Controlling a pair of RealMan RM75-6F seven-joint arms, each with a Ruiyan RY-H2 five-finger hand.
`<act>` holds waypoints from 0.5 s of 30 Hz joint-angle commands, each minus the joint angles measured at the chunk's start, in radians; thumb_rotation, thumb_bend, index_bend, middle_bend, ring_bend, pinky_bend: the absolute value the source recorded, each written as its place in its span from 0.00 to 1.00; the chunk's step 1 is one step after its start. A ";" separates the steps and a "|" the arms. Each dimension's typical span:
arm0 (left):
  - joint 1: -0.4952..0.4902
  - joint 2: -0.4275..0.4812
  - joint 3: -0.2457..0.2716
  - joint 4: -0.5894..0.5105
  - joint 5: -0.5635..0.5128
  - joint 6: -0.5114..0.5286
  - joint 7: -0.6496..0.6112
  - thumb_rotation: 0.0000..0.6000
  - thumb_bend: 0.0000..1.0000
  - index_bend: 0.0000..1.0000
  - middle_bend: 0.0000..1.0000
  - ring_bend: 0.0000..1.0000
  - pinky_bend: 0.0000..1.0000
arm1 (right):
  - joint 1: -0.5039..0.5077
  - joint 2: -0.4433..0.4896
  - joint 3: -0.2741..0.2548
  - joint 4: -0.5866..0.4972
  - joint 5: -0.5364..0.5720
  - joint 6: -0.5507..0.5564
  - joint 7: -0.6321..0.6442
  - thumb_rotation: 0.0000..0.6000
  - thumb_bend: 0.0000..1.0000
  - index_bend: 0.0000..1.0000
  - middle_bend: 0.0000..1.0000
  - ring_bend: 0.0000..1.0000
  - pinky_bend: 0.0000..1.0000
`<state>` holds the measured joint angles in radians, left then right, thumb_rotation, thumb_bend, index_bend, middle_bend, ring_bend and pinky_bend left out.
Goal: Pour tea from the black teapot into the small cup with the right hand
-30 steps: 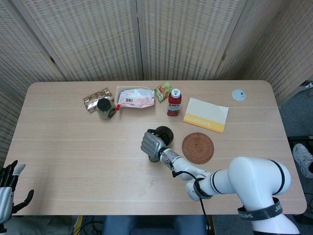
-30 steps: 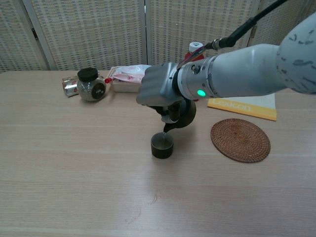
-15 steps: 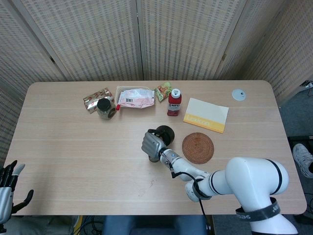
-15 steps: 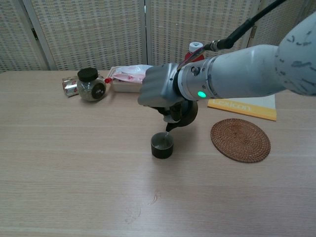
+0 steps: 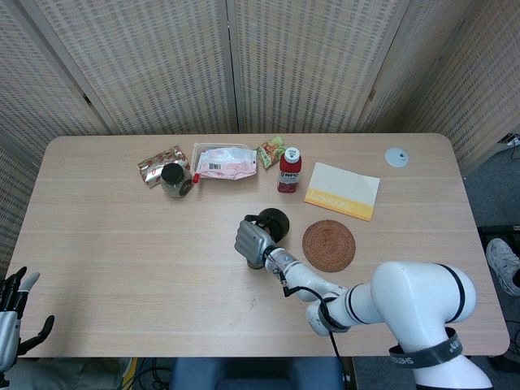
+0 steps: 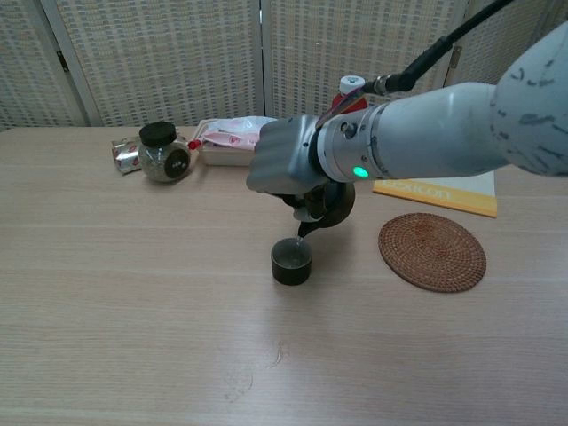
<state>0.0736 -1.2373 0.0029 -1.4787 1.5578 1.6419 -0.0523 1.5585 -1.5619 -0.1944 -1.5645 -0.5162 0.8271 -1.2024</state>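
Here, right hand (image 6: 282,164) closed around the black teapot (image 6: 330,202), fingers clamped on it, pot lifted off the table (image 6: 133,293) and tipped with the spout pointing down. Spout tip just above the small cup (image 6: 291,262), a dark round cup standing upright on the wood directly below; whether spout and rim touch, not clear from either view. In the head view, same right hand (image 5: 250,241) near the table's middle, teapot (image 5: 275,223) showing just behind it, cup hidden under the hand. Woven round coaster (image 6: 432,251) lying flat to the right of the cup, apart from it. Behind that, a yellow-edged booklet (image 5: 342,191) and a white-capped bottle (image 5: 289,169) standing upright. Further left along the back edge, a pink-labelled packet (image 5: 224,162), a dark-lidded glass jar (image 6: 162,153) and a small foil wrapper (image 5: 156,165) beside it. Small white disc (image 5: 396,158) near the far right corner. Left hand (image 5: 15,313) low at the bottom left corner of the head view, off the table, holding nothing, fingers spread apart.
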 commanded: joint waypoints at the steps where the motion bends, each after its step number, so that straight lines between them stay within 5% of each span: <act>1: 0.001 0.001 0.000 0.000 0.000 0.001 -0.001 1.00 0.33 0.10 0.00 0.00 0.00 | -0.005 0.002 0.006 -0.003 0.003 -0.001 0.016 0.74 0.49 1.00 1.00 0.93 0.50; 15: 0.000 0.015 0.003 -0.029 0.014 0.004 0.027 1.00 0.33 0.10 0.00 0.00 0.00 | -0.082 0.044 0.044 0.005 -0.050 -0.040 0.197 0.74 0.48 1.00 1.00 0.93 0.52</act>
<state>0.0738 -1.2228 0.0054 -1.5069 1.5711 1.6461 -0.0264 1.4959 -1.5315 -0.1600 -1.5619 -0.5463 0.8012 -1.0396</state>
